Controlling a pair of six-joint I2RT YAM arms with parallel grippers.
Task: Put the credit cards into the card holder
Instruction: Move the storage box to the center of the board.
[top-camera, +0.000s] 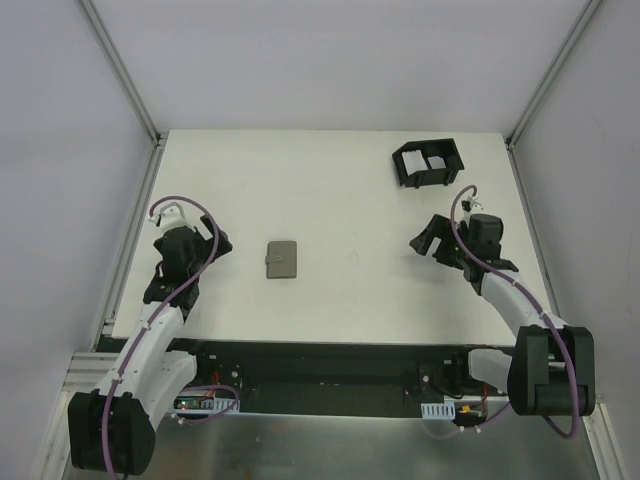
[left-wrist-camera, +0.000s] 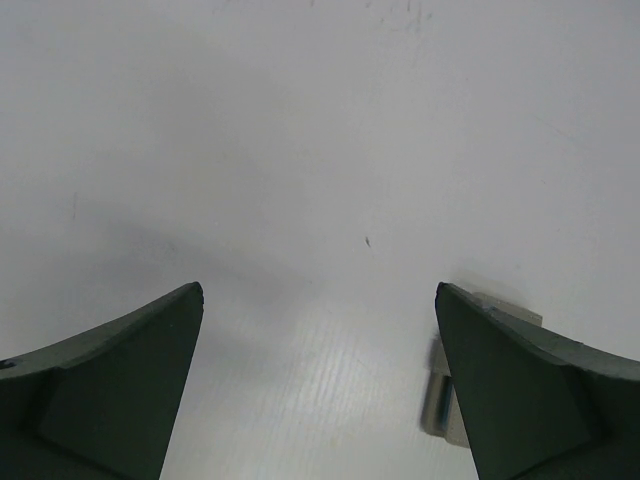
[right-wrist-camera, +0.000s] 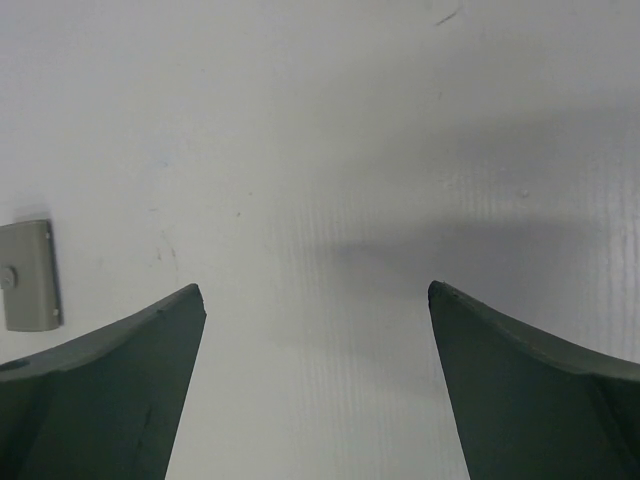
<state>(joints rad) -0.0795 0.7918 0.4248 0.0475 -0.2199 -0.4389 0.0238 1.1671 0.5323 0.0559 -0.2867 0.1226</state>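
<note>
The card holder (top-camera: 282, 259), a small grey folded wallet with a closing tab, lies flat near the table's middle. It shows at the left edge of the right wrist view as the card holder (right-wrist-camera: 28, 275), and peeks out behind the right finger in the left wrist view as the card holder (left-wrist-camera: 438, 400). Pale credit cards (top-camera: 435, 161) stand inside a black tray at the back right. My left gripper (top-camera: 220, 243) (left-wrist-camera: 318, 290) is open over bare table, left of the wallet. My right gripper (top-camera: 424, 240) (right-wrist-camera: 313, 288) is open too, right of the wallet and in front of the tray.
The black divided tray (top-camera: 412, 168) sits near the table's far right corner. Metal frame rails run along the left edge (top-camera: 130, 250) and the right edge (top-camera: 535, 240) of the white table.
</note>
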